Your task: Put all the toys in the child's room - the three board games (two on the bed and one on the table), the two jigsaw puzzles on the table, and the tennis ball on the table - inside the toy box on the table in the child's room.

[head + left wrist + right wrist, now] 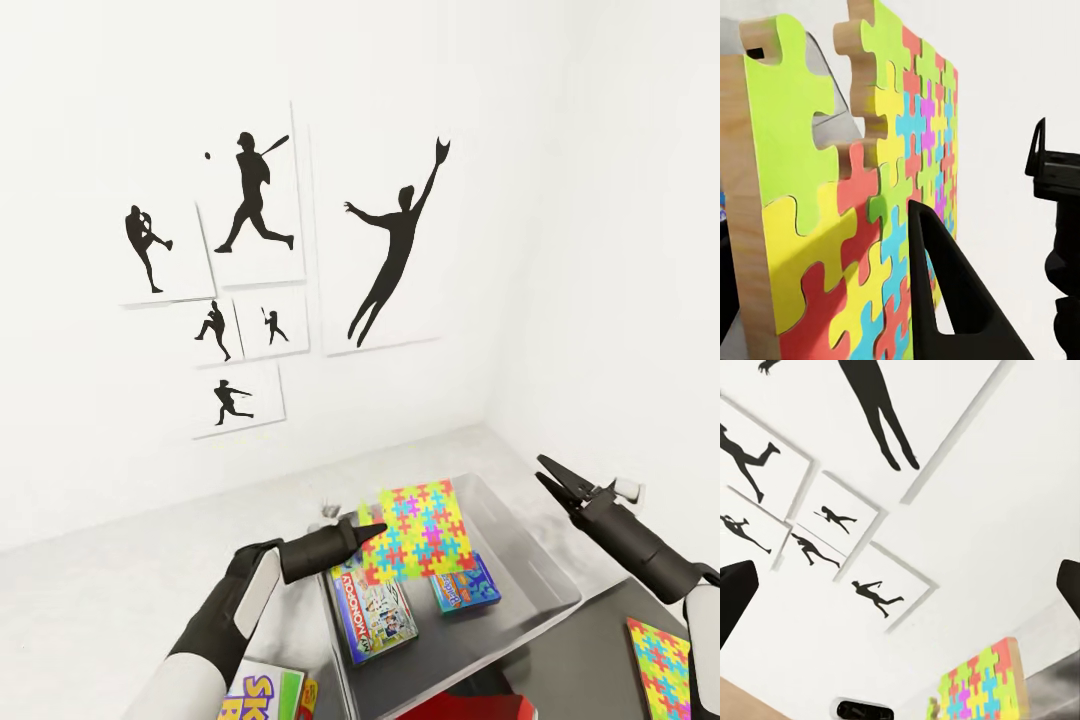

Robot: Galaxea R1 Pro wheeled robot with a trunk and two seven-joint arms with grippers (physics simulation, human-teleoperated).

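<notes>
The desk (120, 580) runs dark grey beneath both arms, and on it, directly below the left pincer (372, 531), sits the toy box (545, 575), a shallow grey tray. Lying flat in it are the Monopoly game (375, 610), under the pincer's arm, and a small blue game (465, 588) just beyond it. A Skip-Bo box (262, 697) shows near the left forearm, outside the tray, and a second jigsaw puzzle (662, 665) lies below the right arm, also outside it.

The left pincer is pinching one jigsaw puzzle (418, 532), which hangs from its tip, tilted up on edge over the tray's middle. In the left wrist view one dark finger (949, 300) lies against the coloured face of the board (881, 217).

The step in hand appears to be the release. To do it well, I would lower the board until its bottom edge is close to the tray floor, lean it toward flat over the bare area beside the two games, and only then part the fingers, so it neither bounces nor rests on the flared wall.

The right pincer (553, 480) stands spread and empty, well apart from the tray's far side.
</notes>
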